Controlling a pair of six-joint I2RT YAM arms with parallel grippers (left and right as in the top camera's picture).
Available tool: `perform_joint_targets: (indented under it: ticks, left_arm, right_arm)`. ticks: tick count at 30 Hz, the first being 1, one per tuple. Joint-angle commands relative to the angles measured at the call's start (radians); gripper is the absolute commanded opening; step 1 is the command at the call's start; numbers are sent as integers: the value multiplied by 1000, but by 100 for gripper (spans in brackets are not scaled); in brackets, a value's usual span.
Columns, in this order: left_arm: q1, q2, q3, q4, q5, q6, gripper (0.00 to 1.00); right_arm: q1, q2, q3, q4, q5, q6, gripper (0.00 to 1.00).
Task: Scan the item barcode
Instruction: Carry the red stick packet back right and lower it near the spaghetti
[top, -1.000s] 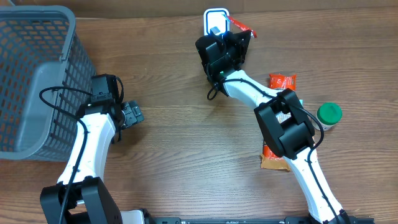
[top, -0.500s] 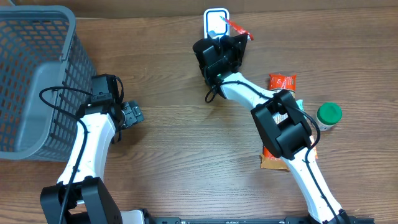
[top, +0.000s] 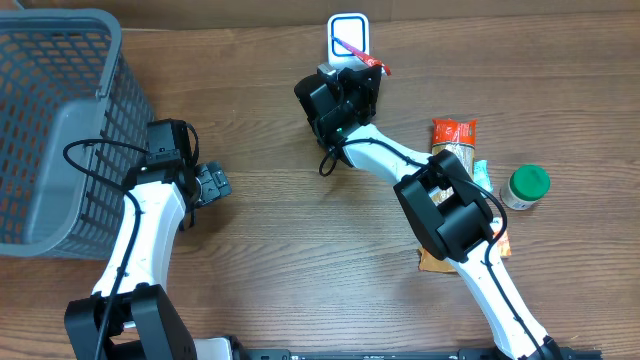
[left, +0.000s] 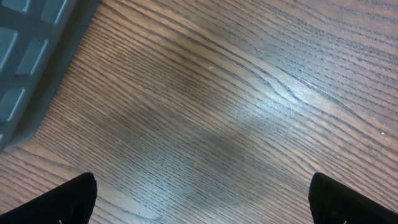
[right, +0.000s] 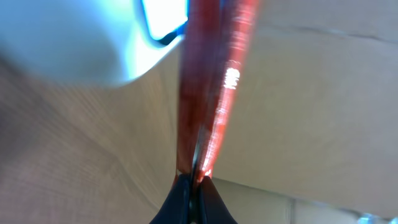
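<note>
At the far edge of the desk (top: 270, 260), about midway along it, a red packet (top: 358, 54) is held up in front of the scanner (top: 346, 24) by the right gripper (right: 196, 198). The jaws are clenched on the packet's lower margin. In the right wrist view the packet is seen edge-on, rising thin from between the fingertips, with the scanner blurred at upper left. The left gripper (top: 212, 185) is spread wide and empty over bare wood, just beside the grey basket (top: 60, 120) at the left edge.

Risks, entered as judgement:

1. No read. The packet is slanted across the scanner's window in the overhead view, and which face carries the barcode cannot be told. If the printed face is turned away or creased, no read is expected.
2. Slip. Only a narrow margin of thin, shiny film is pinched. A quick wrist turn could let it slide out or fold over.
3. Contact. Packet and gripper are very near the scanner; whether they touch cannot be told. A push toward the far edge could tip or shove the scanner.
4. Arm sweep. The right arm passes close by the orange packets (top: 455, 130) and the green-lidded jar (top: 529, 185) near the right edge. These could be knocked by a wide swing.
</note>
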Motion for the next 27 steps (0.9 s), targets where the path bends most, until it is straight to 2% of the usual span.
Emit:
perform_joint_targets:
  ticks: [1, 6, 9, 11, 15, 18, 22, 24, 27]
  left_arm:
    - [-3, -4, 18, 3, 7, 9, 100]
    - [-3, -4, 18, 3, 7, 9, 100]
    - [-3, -4, 18, 3, 7, 9, 100]
    - [-3, -4, 18, 3, 7, 9, 100]
    - [-3, -4, 18, 3, 7, 9, 100]
    - [-3, -4, 18, 3, 7, 9, 100]
    - [-3, -4, 18, 3, 7, 9, 100]
    - [-3, -4, 18, 3, 7, 9, 100]
    - [-3, -4, 18, 3, 7, 9, 100]
  right_arm:
    - [-5, -39, 13, 97, 31, 67, 3]
    - [6, -183, 13, 96, 0, 156, 3]
    - [14, -286, 13, 24, -16, 238, 3]
    - [20, -363, 13, -85, -32, 336, 3]
    - [25, -519, 13, -419, -122, 658, 3]
    - [23, -637, 13, -727, -309, 948, 3]
    - [-12, -750, 13, -1022, -628, 1201, 4]
    - [-50, -785, 13, -1133, -793, 1263, 4]
    - [-122, -798, 13, -1276, -1014, 1267, 4]
